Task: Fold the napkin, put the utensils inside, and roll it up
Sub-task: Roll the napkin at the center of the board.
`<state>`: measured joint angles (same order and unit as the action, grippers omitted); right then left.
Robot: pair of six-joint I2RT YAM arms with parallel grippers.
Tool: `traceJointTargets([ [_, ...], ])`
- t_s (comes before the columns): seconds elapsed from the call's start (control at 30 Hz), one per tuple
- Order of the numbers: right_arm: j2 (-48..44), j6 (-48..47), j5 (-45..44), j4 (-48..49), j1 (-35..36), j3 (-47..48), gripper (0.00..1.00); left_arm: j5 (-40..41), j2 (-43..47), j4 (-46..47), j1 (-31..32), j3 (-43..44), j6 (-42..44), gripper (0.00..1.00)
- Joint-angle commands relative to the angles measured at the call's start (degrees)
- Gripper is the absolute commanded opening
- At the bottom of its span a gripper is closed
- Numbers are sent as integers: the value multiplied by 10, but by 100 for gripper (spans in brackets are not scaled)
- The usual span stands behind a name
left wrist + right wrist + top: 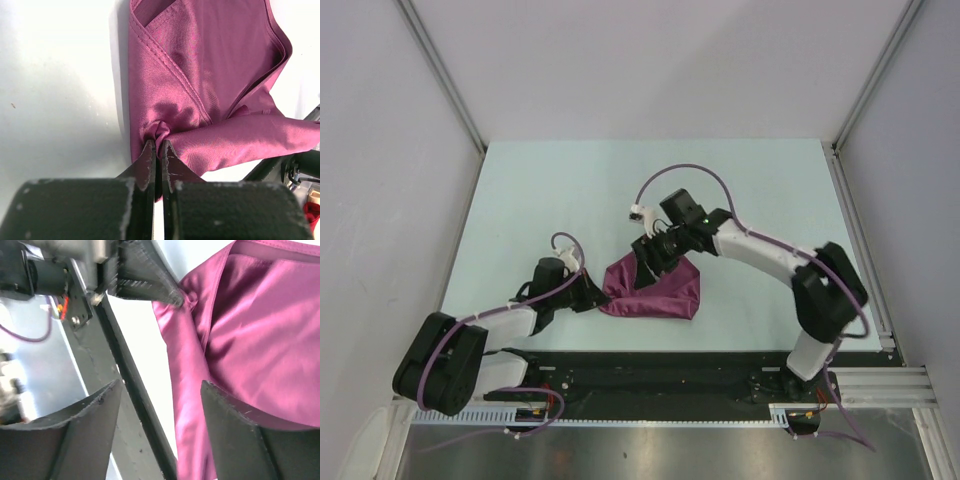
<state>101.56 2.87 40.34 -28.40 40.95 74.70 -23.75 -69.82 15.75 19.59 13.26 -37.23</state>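
- A plum napkin [660,292] lies doubled over in a rumpled wedge near the middle of the pale bench [540,190], closer to its near edge than its far one.
- The left hand [157,146] is pressed together on a bunched corner of the cloth at the wedge's left tip. The fabric puckers right at its fingertips.
- The right hand [160,392] is spread wide over the napkin's far-left edge, with nothing pinched. One finger sits over the cloth, though whether it touches is hard to tell.
- The step in hand looks like the fold. Layers and a hemmed edge overlap, but the shape is uneven and not yet tidy.
- No orange spoon shows in any view, so placing it and rolling up appear not yet begun.
- The next move likely calls for the right hand to take a second corner, so both hands can draw the cloth flat. The thin fabric creases easily, so an even pull matters.
- The napkin's long axis runs left to right, about parallel with the bench's near edge. Its narrow pinched end points to the robot's left and its broader end to the right.
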Motion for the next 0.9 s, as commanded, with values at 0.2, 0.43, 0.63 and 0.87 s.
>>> traceJointTargets([
  [0.2,-148,-66,-260,68,124,-133,78,-9,-20,-15,1,14,22,0],
  [0.43,-122,-64,-279,70,148,-148,76,-6,-14,-20,1,13,21,0],
  [0.63,-102,-66,-292,73,151,-163,75,-3,-10,-25,1,13,22,0],
  [0.87,-84,-65,-294,84,153,-184,73,-4,-10,-27,1,14,23,0],
])
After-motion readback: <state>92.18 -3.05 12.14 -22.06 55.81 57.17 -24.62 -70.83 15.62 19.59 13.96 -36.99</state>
